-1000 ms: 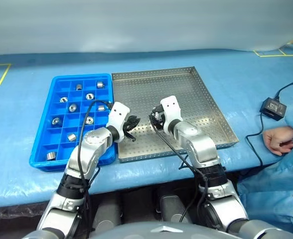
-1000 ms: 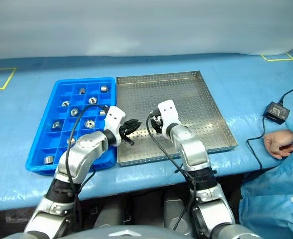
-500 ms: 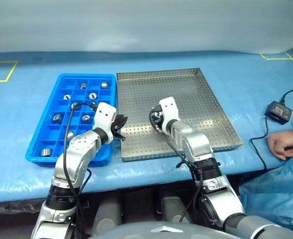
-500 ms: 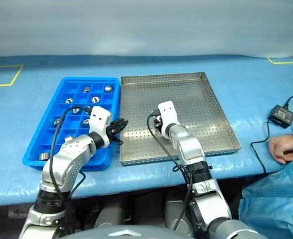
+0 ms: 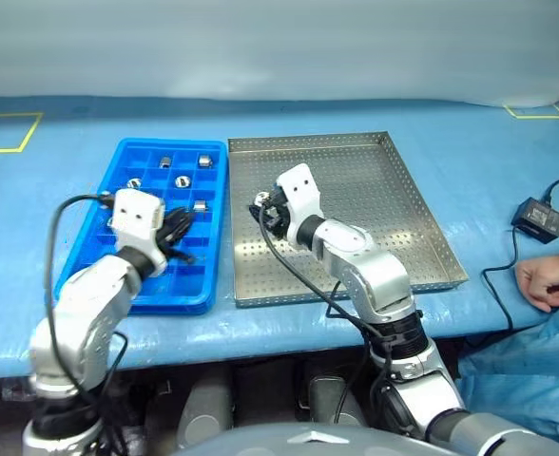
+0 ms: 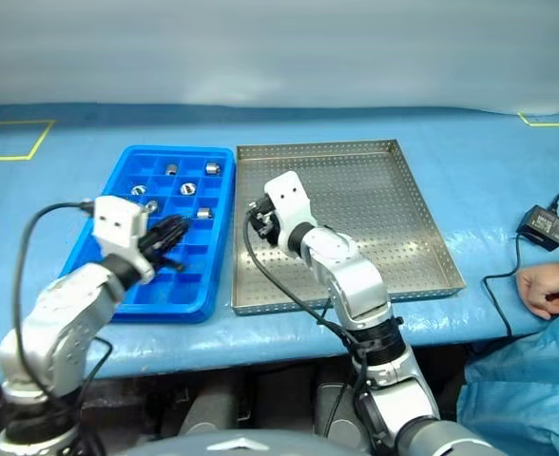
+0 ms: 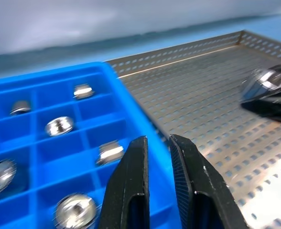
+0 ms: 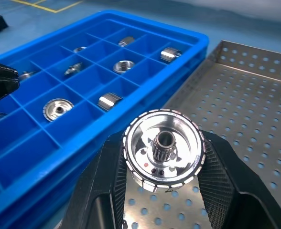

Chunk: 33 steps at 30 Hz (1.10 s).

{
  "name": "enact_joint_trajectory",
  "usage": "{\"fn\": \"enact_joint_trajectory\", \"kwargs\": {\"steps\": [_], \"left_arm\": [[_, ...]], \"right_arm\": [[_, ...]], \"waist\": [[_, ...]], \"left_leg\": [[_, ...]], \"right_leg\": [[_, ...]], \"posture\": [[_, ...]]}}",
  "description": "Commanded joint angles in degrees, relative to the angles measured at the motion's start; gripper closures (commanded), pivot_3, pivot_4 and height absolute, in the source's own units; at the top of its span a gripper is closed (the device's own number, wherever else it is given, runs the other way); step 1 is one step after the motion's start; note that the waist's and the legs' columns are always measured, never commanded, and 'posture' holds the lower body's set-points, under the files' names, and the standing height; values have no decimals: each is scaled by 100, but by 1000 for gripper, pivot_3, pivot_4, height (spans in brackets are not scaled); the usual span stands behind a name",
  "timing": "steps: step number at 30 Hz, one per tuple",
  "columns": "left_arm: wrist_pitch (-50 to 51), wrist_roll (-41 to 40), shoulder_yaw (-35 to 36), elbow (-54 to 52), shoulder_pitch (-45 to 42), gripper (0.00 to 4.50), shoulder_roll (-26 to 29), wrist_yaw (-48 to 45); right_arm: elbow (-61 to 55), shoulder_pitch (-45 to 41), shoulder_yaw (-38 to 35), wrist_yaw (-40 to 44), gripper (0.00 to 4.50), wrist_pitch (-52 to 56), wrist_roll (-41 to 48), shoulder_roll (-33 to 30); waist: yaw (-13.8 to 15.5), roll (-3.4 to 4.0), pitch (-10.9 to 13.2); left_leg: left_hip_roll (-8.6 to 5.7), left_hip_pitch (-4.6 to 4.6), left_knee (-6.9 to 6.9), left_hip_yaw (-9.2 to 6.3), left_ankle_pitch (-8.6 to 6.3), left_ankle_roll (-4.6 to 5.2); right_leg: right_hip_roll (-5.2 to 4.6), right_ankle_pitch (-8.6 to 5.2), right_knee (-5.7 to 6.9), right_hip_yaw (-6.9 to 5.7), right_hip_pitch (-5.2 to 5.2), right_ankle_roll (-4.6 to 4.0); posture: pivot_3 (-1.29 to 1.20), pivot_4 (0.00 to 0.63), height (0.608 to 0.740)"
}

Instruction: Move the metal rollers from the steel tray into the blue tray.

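Ribbed shiny metal roller (image 8: 163, 149) clamped in right gripper (image 8: 162, 157) — perforated steel tray (image 8: 255, 124) beneath

Left hand (image 7: 156, 183) nearly closed, empty, above blue tray (image 7: 30, 157)

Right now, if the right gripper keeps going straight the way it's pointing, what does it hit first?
Probably the blue tray. The right gripper, shut on a metal roller over the steel tray, points toward the blue tray's near wall and compartments; depth is unclear, so it may pass above the rim.

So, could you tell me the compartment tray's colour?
Bright blue tray, best in the right wrist view.
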Motion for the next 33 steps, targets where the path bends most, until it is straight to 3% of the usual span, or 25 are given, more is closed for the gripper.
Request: {"fn": "enact_joint_trajectory", "kwargs": {"steps": [1,8,16,32,33], "left_arm": [[218,38,450,-734,343,3788,101,229],[393,148,1137,-1063,1023,3788,-5,632],[474,110,1122,-1180,1545,3788,-80,616],[414,116,725,-1094,1516,3788,-165,610],[416,113,700,-1088,1487,3788,-161,606]], "right_arm": [[-393,-250,245,282,2787,83,336,201],[-199,-336,997,620,2787,112,520,421],[118,-212,1826,872,2787,-80,469,544],[1696,-443,1924,1037,2787,-1098,50,907],[1727,-456,1927,1053,2437,-1147,13,904]], "waist": [[55,0,0],[300,-2,-1],[457,-10,-6],[574,-12,-7],[580,-12,-7]], "left_leg": [[1,0,0,0,1,-2],[34,17,-3,-2,-1,-13],[34,16,-18,-2,-22,-49],[38,6,-25,-11,-30,-61],[38,5,-25,-15,-30,-62]], "right_leg": [[-2,0,-1,-1,0,0],[-6,-3,-9,-16,-6,-4],[-20,-3,-38,-36,-8,-5],[-23,-7,-43,-65,-16,-13],[-23,-8,-43,-71,-16,-15]], "posture": [[161,150,740],[228,150,740],[270,150,740],[287,150,740],[287,150,740]]}}
